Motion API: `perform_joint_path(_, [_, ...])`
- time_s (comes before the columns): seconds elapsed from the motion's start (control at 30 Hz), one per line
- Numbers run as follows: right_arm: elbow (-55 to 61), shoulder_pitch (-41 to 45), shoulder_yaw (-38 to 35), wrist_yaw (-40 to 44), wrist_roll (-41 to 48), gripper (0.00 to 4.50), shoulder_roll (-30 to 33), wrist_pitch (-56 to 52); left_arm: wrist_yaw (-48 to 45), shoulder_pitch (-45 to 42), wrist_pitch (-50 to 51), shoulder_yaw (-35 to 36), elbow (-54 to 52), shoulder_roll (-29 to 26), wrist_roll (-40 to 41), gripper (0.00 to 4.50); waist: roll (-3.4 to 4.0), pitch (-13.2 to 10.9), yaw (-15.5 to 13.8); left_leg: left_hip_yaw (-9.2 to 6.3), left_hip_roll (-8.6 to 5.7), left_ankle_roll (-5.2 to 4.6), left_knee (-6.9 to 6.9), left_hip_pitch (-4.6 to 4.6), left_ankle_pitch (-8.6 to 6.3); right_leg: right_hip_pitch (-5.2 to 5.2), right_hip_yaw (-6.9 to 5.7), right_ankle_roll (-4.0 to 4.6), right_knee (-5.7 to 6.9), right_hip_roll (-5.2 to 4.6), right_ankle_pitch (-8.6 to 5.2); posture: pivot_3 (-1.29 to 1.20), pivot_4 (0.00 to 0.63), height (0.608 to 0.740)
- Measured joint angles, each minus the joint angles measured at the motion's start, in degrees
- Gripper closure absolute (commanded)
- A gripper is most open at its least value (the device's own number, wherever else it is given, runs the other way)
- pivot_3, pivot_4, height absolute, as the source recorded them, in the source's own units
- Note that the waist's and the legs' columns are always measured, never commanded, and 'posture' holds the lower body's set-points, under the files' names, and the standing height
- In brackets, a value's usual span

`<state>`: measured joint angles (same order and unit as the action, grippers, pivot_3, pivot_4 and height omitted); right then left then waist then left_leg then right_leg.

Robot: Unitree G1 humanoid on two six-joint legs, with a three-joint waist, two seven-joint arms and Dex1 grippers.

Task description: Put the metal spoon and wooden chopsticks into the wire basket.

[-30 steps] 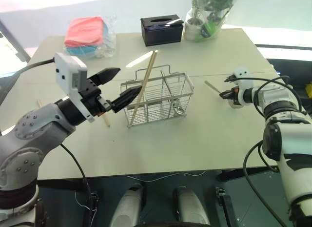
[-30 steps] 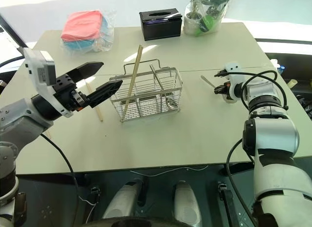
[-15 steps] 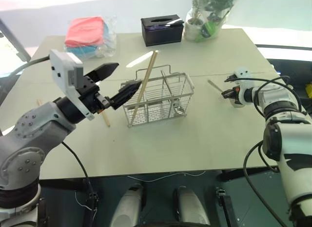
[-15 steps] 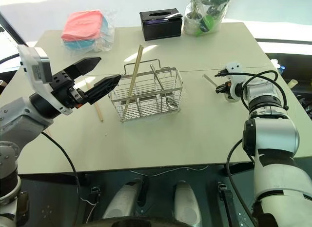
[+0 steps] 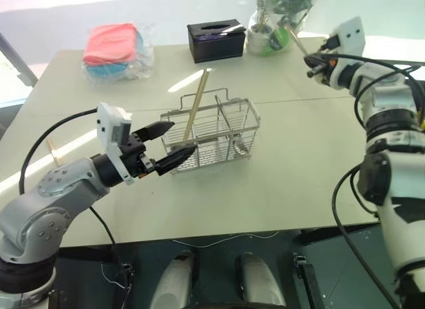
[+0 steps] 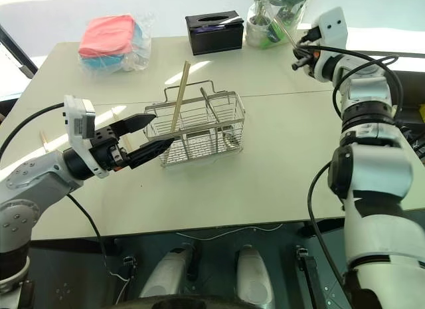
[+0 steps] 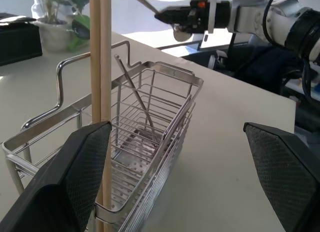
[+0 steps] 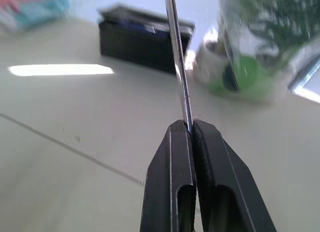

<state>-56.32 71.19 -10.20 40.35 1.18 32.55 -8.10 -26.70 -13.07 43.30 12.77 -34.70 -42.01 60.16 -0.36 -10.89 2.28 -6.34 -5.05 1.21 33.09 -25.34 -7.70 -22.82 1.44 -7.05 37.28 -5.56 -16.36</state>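
Observation:
The wire basket [image 5: 219,133] stands mid-table with the wooden chopsticks [image 5: 196,103] leaning upright in its left end. A thin metal utensil [image 7: 132,92] stands in another compartment. My left gripper [image 5: 178,139] is open and level at the basket's left end, both fingers outside the mesh, gripping nothing. My right gripper [image 5: 311,68] hangs high over the table's far right, shut on the metal spoon [image 8: 177,57]. The spoon's slim handle [image 6: 282,33] sticks up and back from the fingertips.
A black tissue box [image 5: 214,40] and a wrapped potted plant [image 5: 279,20] stand at the back, close behind the raised spoon. A bag of pink and blue cloths [image 5: 116,50] sits back left. A loose wooden stick [image 5: 50,151] lies near the left table edge.
My right gripper has risen from the table with the spoon, going up and toward the plant. The left gripper sank a little beside the basket. The view shifted slightly.

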Motion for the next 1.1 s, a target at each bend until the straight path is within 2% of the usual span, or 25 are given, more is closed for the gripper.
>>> perform_joint_path(0.2, [36.34, -14.05, -4.76, -8.38, 12.72, 4.45, -11.54, -11.5, -2.18, 0.45, 1.38, 1.67, 0.96, -3.28, 0.6, 0.0, 0.0, 0.0, -0.04, -0.05, 0.0, 0.0, -0.06, -0.05, 0.0, -0.2, 0.01, -0.02, 0.2, -0.01, 0.0, 0.0, 0.15, 0.74])
perform_joint_path(0.4, [59.34, -21.67, -5.81, -21.56, 22.62, 4.45, -26.75, -16.9, -4.7, 1.09, 2.52, 2.79, 1.73, -5.63, 0.6, 0.0, 0.04, 0.03, 0.08, -0.05, 0.01, 0.01, -0.1, -0.04, 0.0, -0.28, 0.03, 0.0, 0.26, 0.0, 0.0, 0.0, 0.15, 0.74])
perform_joint_path(0.67, [69.1, -29.65, -2.44, -28.2, 27.59, 4.45, -33.45, -19.16, -5.76, 1.63, 3.58, 4.14, 2.17, -7.06, 0.58, 0.0, 0.05, 0.03, -0.1, -0.05, 0.01, 0.02, -0.11, -0.04, -0.01, -0.38, 0.04, 0.2, 0.24, -0.02, -0.1, 0.0, 0.15, 0.74])
perform_joint_path(1.1, [72.22, -38.17, 3.12, -31.17, 30.51, 4.45, -37.17, -19.56, -5.89, 2.64, 5.14, 5.39, 0.68, -8.61, 1.34, 0.0, 0.05, 0.03, 0.1, -0.05, 0.02, 0.03, -0.15, -0.04, -0.01, -0.46, 0.05, 0.23, 0.23, -0.02, -0.11, 0.0, 0.15, 0.74])
